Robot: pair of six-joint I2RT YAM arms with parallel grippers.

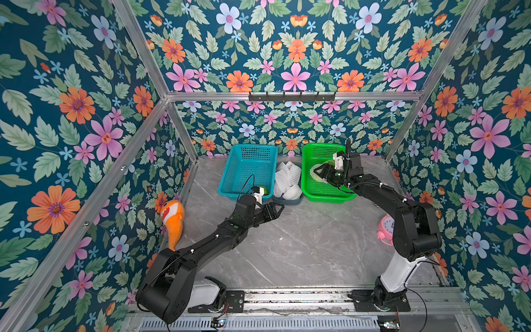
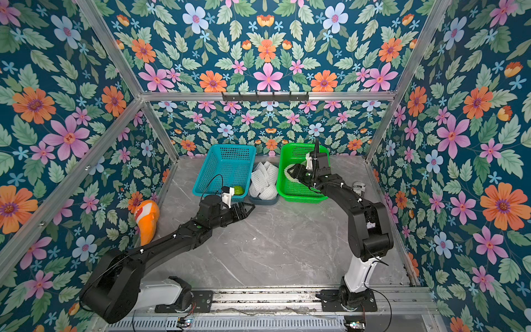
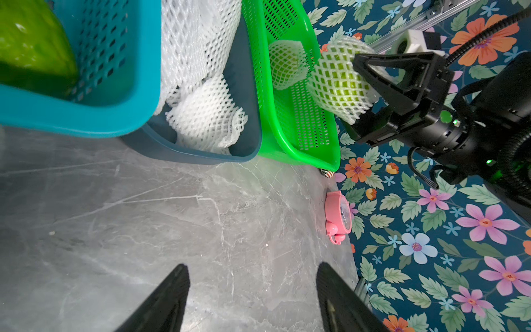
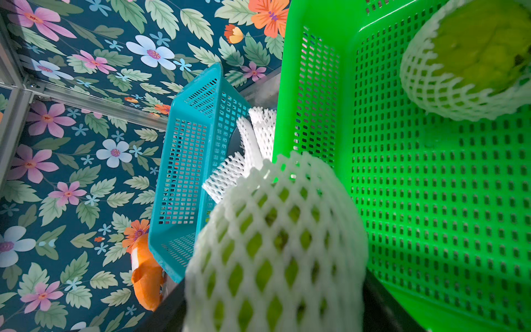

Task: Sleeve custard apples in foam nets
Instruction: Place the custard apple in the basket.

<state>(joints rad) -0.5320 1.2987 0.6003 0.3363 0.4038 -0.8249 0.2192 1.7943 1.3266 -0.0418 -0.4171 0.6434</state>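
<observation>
1. A robot test booth, not a lived-in room: an aluminium frame (image 1: 201,96) holds flower-print panels (image 1: 71,115) on every side.
2. Under the left gripper (image 1: 277,209) lies a marble-look tabletop (image 1: 301,244); behind it runs a metal mounting rail (image 1: 301,299).
3. Stray props: a toy clownfish (image 1: 173,218) outboard of the left gripper, and a pink alarm clock (image 1: 385,230) by the right wall.

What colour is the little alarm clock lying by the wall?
Pink. The alarm clock shows best in the left wrist view.
</observation>
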